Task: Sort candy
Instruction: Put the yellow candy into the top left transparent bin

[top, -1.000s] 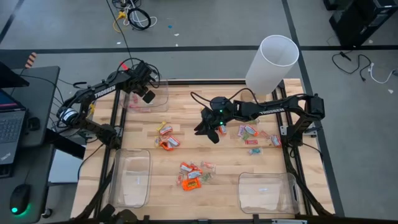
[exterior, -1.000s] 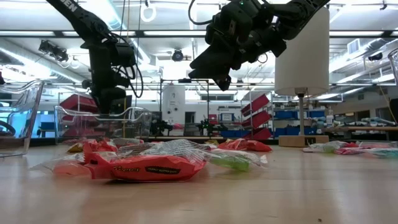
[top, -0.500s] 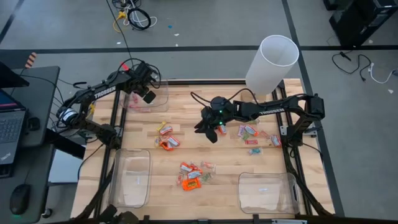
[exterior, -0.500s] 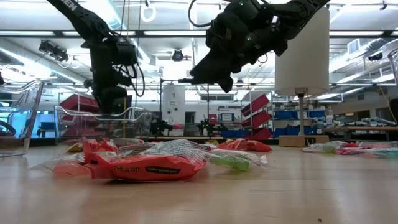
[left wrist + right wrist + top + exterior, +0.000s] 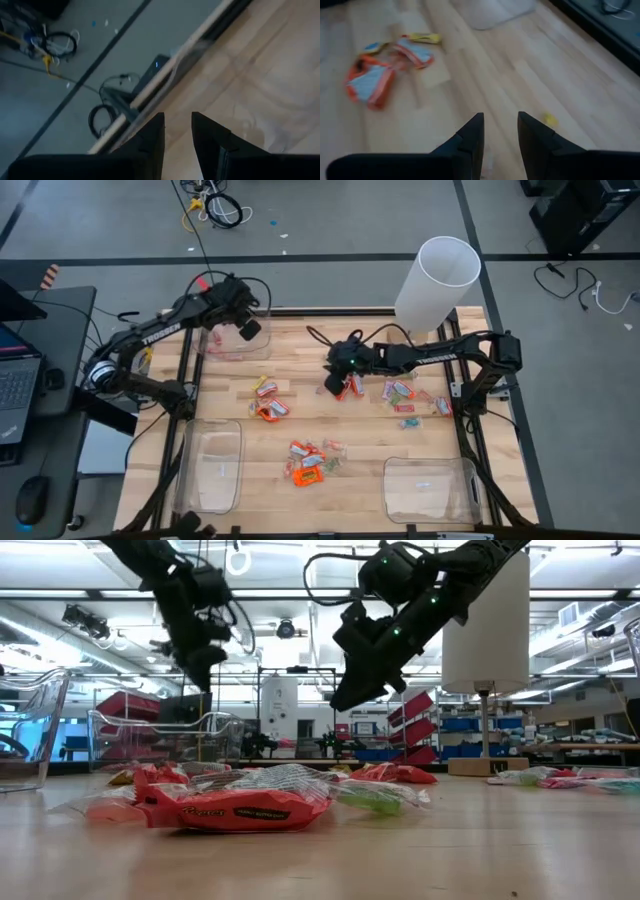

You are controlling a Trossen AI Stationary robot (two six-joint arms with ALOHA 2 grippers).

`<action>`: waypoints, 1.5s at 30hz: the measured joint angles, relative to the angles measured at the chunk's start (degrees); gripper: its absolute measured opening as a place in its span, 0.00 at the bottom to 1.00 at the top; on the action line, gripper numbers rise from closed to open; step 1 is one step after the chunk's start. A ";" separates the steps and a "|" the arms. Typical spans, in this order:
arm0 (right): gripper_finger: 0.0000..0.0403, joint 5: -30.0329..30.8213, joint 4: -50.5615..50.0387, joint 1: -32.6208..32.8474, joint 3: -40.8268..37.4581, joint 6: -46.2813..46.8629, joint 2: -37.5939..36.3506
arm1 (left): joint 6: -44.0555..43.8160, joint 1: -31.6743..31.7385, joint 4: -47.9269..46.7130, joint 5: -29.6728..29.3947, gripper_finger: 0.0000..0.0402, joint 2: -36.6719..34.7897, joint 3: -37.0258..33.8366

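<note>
Wooden table (image 5: 300, 370) fills frame centre, high view. White cylinder (image 5: 436, 283) upper right. Clear bins: upper left (image 5: 243, 340), lower left (image 5: 212, 467), lower right (image 5: 428, 488). Left gripper (image 5: 248, 328) over upper-left bin; fingers (image 5: 150, 137) parted by narrow gap, nothing between. Right gripper (image 5: 336, 384) at centre; fingers (image 5: 472, 132) slightly apart, empty. Candy (image 5: 310, 462) clustered lower centre; more left of centre (image 5: 268, 400), right of centre (image 5: 402, 392).
</note>
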 joint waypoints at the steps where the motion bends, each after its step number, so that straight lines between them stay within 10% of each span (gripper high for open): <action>1: 0.25 0.43 -0.12 -0.25 0.00 0.29 0.02 | -0.10 -0.35 -0.08 0.00 0.25 0.00 0.74; 10: 0.18 0.35 0.14 -2.15 0.00 1.53 0.09 | -3.22 -7.73 1.47 9.19 0.25 0.02 7.76; 28: 0.17 1.30 5.62 -1.70 0.22 -11.46 6.76 | -3.02 -19.23 2.72 9.38 0.25 0.04 14.46; 45: 0.33 10.61 5.84 -1.61 0.20 -15.69 14.12 | -3.02 -20.48 -2.34 8.90 0.25 0.04 14.44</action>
